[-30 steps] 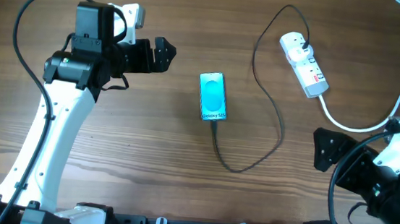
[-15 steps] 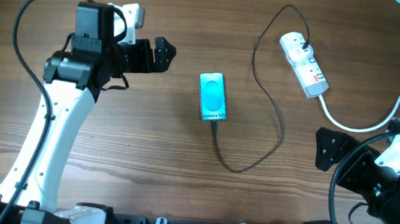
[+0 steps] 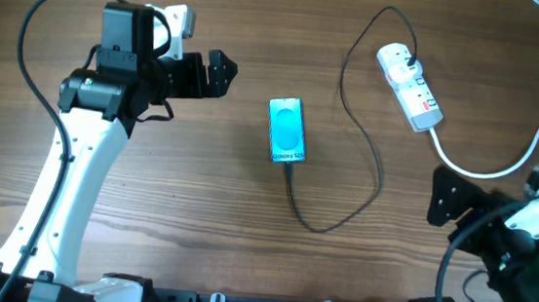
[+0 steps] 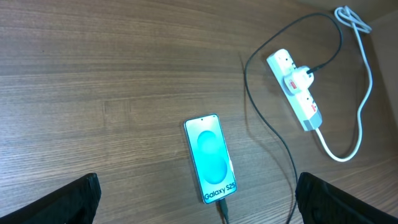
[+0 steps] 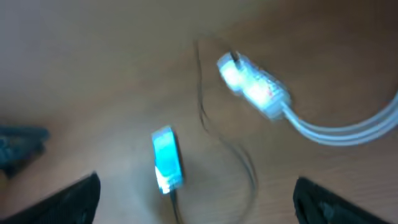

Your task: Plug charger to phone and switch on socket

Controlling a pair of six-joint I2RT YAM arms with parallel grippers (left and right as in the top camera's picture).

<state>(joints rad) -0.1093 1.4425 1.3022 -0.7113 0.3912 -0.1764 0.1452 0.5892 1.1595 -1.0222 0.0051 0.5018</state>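
Phone [image 3: 288, 130]: flat on the wooden surface [image 3: 197, 194], mid-scene, teal screen up; same spot as a second ago.
Charger [image 3: 377, 170]: thin black cable meets the phone's text end, loops right and climbs to a plug seated in the socket [image 3: 410, 87]; lie unchanged.
Socket: upper right of the surface, angled, white cord [image 3: 503, 162] trailing off right; not moved. Switch position cannot be read.
Left claw [image 3: 222, 75]: held above the surface left of the phone, well apart from it, fingers spread wide, nothing between them; no shift since the earlier frame.
Right claw [image 3: 444, 198]: lower right, fingers wide apart and empty; has slid a little right and away from the near edge since a second ago.
Right wrist view: smeared, though phone and socket can be made out.
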